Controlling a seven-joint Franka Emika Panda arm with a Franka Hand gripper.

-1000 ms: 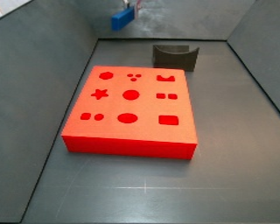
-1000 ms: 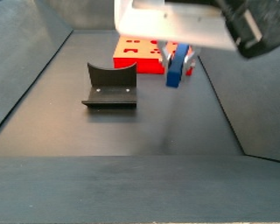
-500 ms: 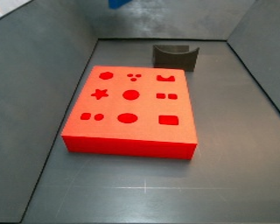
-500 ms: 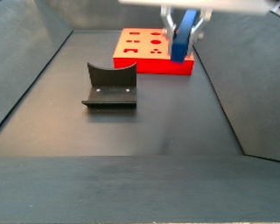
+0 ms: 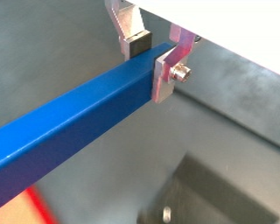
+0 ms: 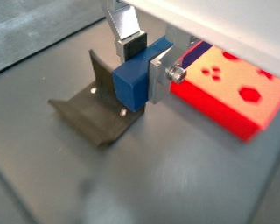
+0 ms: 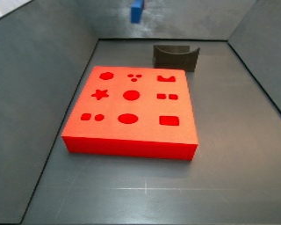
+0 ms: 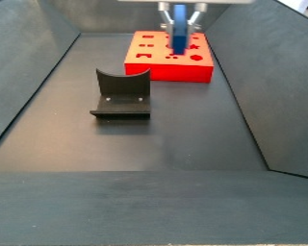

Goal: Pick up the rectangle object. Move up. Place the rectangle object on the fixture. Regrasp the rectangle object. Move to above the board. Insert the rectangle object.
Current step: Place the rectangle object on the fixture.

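Observation:
My gripper [image 5: 150, 57] is shut on the rectangle object [image 5: 73, 122], a long blue bar, clamped near one end between the silver fingers [image 5: 166, 74]. In another wrist view the gripper [image 6: 149, 58] shows the bar [image 6: 130, 85] end-on, above the fixture [image 6: 95, 115]. In both side views the bar [image 7: 136, 11] [image 8: 180, 31] hangs high in the air at the top edge, the gripper mostly cut off above it. The dark fixture [image 7: 176, 57] [image 8: 120, 94] stands on the floor beside the red board [image 7: 131, 110] [image 8: 169, 60].
Grey walls [image 7: 43, 53] enclose the dark floor [image 8: 157, 144] on the sides. The board's edge shows in a wrist view [image 6: 236, 83]. Bare floor lies in front of the fixture and the board.
The gripper with the blue bar has risen and moved farther from one side camera, toward the board's end. The bar now points more straight along the side cameras' view. Board and fixture have not moved.

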